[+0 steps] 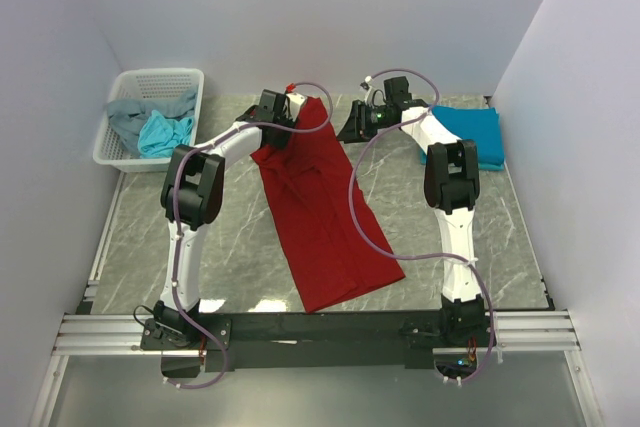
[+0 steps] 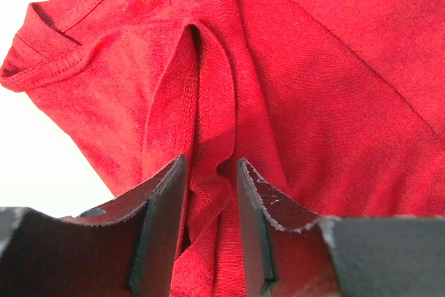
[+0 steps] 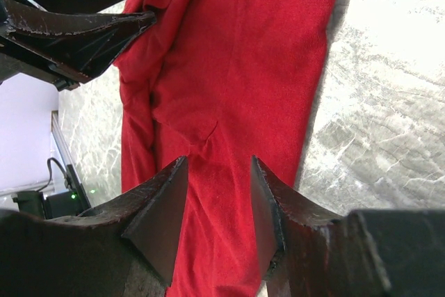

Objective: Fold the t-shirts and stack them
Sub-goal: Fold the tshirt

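Cloth of the dark red t-shirt [image 1: 325,217] stands up in a ridge inside the left gripper [image 2: 212,165], which is open around it at the shirt's far left corner. The right gripper [image 3: 219,161] hangs near the far right edge, jaws apart, with red fabric showing through the gap. The shirt's remaining length lies stretched along the marble table [image 1: 480,237]. One white mesh basket [image 1: 112,142] at far left holds two shirts, a grey t-shirt [image 1: 125,115] and a light turquoise t-shirt [image 1: 165,135], and one teal-blue t-shirt [image 1: 475,132] lies folded at far right, making four shirts.
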Available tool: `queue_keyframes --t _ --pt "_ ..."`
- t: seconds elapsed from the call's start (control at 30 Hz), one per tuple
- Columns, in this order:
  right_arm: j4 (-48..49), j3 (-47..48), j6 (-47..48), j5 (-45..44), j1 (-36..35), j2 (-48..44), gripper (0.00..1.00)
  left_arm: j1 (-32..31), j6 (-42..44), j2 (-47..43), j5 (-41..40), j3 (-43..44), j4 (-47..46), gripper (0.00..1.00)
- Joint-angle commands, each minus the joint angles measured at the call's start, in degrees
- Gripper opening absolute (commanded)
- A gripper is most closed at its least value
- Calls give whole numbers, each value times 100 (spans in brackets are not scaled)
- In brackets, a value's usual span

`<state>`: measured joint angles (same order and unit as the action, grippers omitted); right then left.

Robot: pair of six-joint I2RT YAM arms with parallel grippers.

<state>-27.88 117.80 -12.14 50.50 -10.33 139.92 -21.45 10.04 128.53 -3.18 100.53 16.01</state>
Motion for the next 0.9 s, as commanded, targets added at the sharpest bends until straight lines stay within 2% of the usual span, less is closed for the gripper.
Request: queue_keyframes --t 0.0,0.1,0.23,0.3,0.63,0.87 --pt "72 24 54 127 48 -421 48 1 68 -223 -15 -51 -45 41" --pt "72 24 54 127 57 -413 48 1 68 -127 -173 19 -45 39" --pt "63 24 54 144 57 -421 48 1 77 14 -236 203 42 29" --pt "63 24 45 144 48 -413 48 1 77 76 -218 308 112 27" --pt "63 33 28 144 66 -404 48 1 50 85 -51 344 183 35" --pt "81 33 10 179 75 -404 48 -8 42 216 -156 397 218 33"
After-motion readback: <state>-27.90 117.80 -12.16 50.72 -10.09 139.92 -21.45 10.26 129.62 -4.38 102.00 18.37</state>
